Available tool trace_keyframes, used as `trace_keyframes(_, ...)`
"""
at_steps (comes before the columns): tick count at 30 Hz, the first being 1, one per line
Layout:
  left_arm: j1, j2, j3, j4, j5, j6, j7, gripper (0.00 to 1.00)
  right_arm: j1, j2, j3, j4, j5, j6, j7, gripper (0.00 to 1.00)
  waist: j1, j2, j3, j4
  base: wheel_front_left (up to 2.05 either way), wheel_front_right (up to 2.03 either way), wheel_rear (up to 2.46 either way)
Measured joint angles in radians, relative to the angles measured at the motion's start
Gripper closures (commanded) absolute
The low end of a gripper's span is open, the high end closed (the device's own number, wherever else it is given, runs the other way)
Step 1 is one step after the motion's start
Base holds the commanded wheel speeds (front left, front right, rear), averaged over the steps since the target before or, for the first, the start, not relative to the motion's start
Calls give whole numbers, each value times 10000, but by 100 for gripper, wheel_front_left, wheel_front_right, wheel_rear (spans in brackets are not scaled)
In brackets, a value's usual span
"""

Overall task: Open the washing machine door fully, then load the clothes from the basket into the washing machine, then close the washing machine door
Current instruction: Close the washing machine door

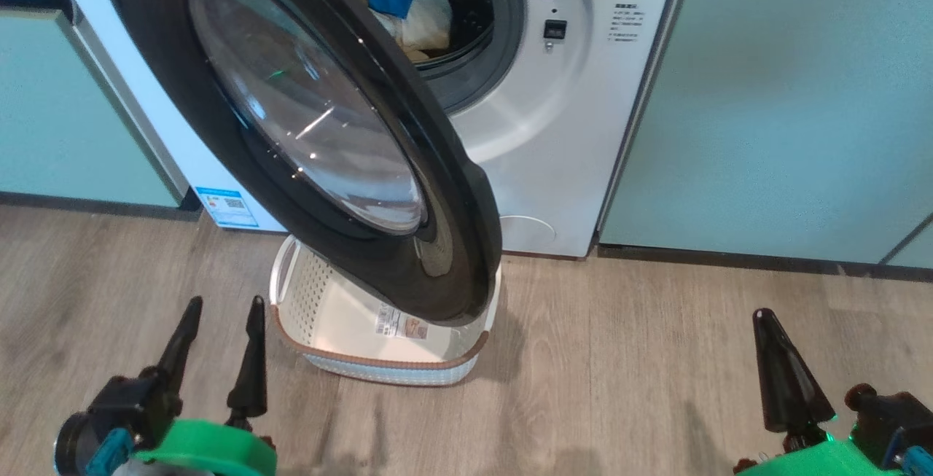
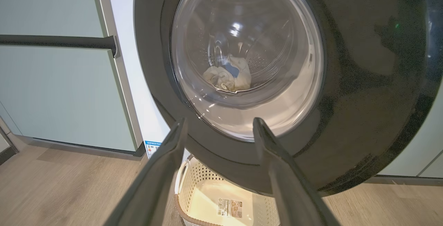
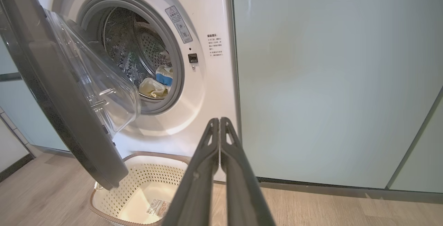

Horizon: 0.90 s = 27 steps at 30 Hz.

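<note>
progress: near the end, judging from the layout. clothes (image 1: 408, 6) inside the washing machine (image 1: 539, 133), heaped low in the steel drum just behind the grey gasket (image 1: 503, 38); cream fabric with a blue patch. basket (image 1: 306, 294) on the floor right in front of the washing machine, bare inside apart from a label sticker (image 1: 399, 323) on its bottom, so nothing more to load as far as visible. washing machine door (image 1: 306, 111) ajar, swung out at an angle from the left side of the washing machine front, lower rim hanging over the basket. remaining, most likely: only the closing of that door, pushed back toward the washing machine front until latched.

left gripper (image 1: 226, 302) spread wide and holding nothing, in front of the washing machine and left of the basket, aimed at the door's glass bowl. right gripper (image 1: 763, 315) pressed fully together with nothing between the fingers, in front and to the right of the washing machine.

pale wood-look plank floor (image 1: 619, 359) before the washing machine. pale green cabinets (image 1: 765, 97) flush on either side of the washing machine, with a dark bar handle (image 2: 59, 41) on the left one. blue energy sticker (image 1: 226, 206) at the lower left corner of the washing machine front.
</note>
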Motion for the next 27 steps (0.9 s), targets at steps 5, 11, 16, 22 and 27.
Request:
trace_keyframes(5, -22, 10, -167, 4, 21, -2, 0, 0, -8, 0, 52, 86, 50, 0, 0, 100, 0, 0, 36, 276, 0, 0, 0)
trace_keyframes(11, -127, 33, -318, 27, 257, 23, 0, 0, -265, 0, 178, 412, 90, 0, 0, 100, 0, 0, 40, 896, 0, 0, 0)
trace_keyframes(16, -360, 40, -522, 88, 280, -19, -4, 0, -1120, 0, 180, 782, 134, 0, 0, 100, 0, 0, 79, 1601, 0, 0, 0)
trace_keyframes(22, -499, 35, -782, 280, 353, -63, -42, 0, -2112, -2, 140, 1325, 136, 0, 0, 100, 0, 0, 152, 2511, 0, 0, 0)
trace_keyframes(27, -629, 31, -918, 393, 422, -79, -94, 0, -2858, -4, 38, 1457, 238, 0, 0, 100, 0, 0, 151, 3156, 0, 0, 0)
